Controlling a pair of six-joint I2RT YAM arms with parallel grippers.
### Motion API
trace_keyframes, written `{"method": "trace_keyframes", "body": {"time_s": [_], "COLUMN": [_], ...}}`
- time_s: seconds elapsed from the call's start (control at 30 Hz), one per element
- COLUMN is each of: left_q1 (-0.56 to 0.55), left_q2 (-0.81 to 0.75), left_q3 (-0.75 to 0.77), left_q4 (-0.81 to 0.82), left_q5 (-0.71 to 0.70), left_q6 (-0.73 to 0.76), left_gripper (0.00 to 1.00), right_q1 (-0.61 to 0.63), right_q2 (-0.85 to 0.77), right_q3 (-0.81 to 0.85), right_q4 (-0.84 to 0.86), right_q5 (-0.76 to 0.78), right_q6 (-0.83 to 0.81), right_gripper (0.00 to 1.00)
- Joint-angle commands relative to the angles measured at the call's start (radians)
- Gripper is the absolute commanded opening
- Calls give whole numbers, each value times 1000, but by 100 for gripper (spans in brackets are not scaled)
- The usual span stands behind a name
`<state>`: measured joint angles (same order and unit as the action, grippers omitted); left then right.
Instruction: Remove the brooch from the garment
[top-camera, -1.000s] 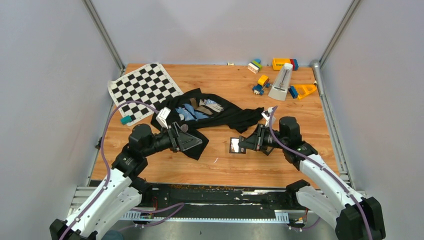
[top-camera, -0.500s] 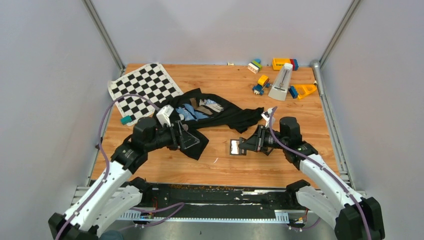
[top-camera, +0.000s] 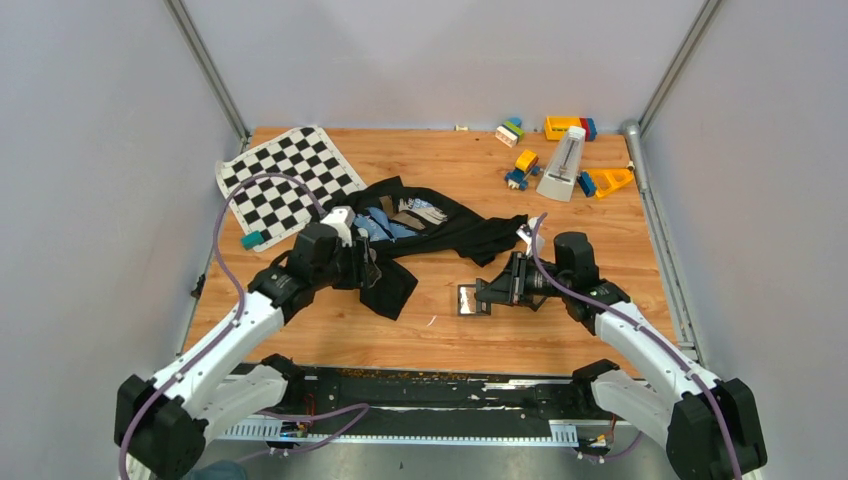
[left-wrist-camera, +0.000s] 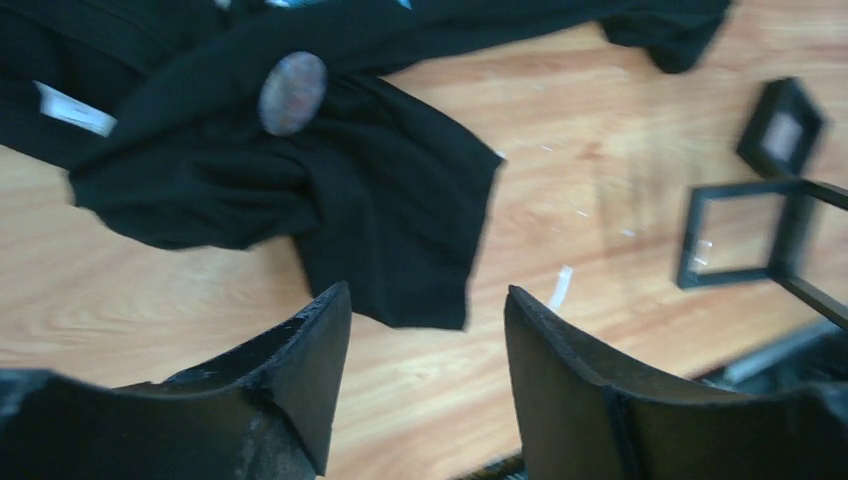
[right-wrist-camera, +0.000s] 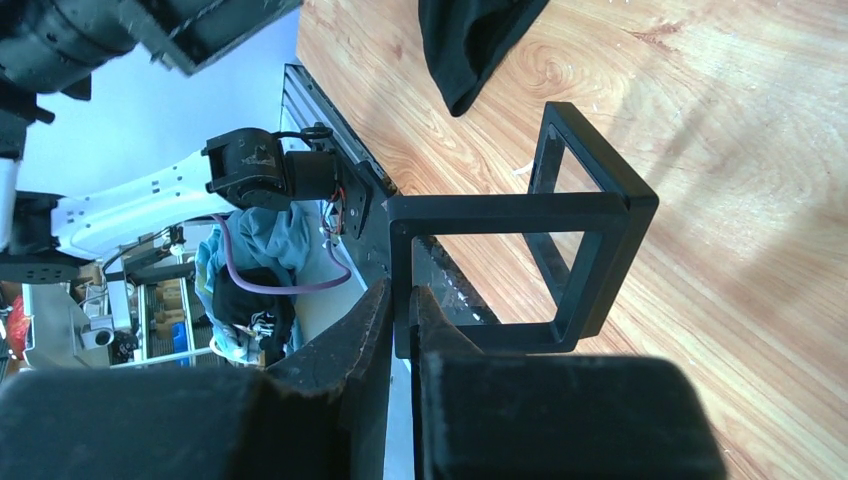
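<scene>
Approach step: the released left pincer (left-wrist-camera: 425, 300) hangs short of the brooch (left-wrist-camera: 292, 92), upper left on the garment (left-wrist-camera: 380, 200). The right pincer (right-wrist-camera: 400, 300) clenches a black tray (right-wrist-camera: 600, 215); next, straddle the brooch.

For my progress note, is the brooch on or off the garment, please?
On: the brooch lies against a fold of the garment, untouched.

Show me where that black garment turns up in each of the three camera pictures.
Top external: the garment lies crumpled around the middle of the picture.
Left wrist: the garment fills the upper left, one flap hanging down toward the centre.
Right wrist: only a black corner of the garment shows, at the top edge.
Shared landmark: the black frame, seen in all three.
</scene>
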<state>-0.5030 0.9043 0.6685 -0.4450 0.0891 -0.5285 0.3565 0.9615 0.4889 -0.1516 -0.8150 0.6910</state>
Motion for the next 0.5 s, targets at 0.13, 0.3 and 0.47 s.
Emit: {"method": "trace_keyframes", "body": {"time_s": [0.13, 0.3, 0.47], "left_q1": [-59, -62, -8], "left_q2": [292, 458, 571], "left_q3": [198, 294, 356], "left_q4": [28, 9, 37], "left_q5": [-398, -488, -380], "left_q6": [195, 247, 280], "left_gripper": [45, 40, 43], "right_q1": [-4, -3, -4], "right_q2": [33, 70, 103], "right_q3": [27, 34, 39], "right_q4": [66, 107, 132], "right_q5": [-35, -60, -77], "right_q6": [-42, -36, -35], "right_gripper": [0, 0, 0]}}
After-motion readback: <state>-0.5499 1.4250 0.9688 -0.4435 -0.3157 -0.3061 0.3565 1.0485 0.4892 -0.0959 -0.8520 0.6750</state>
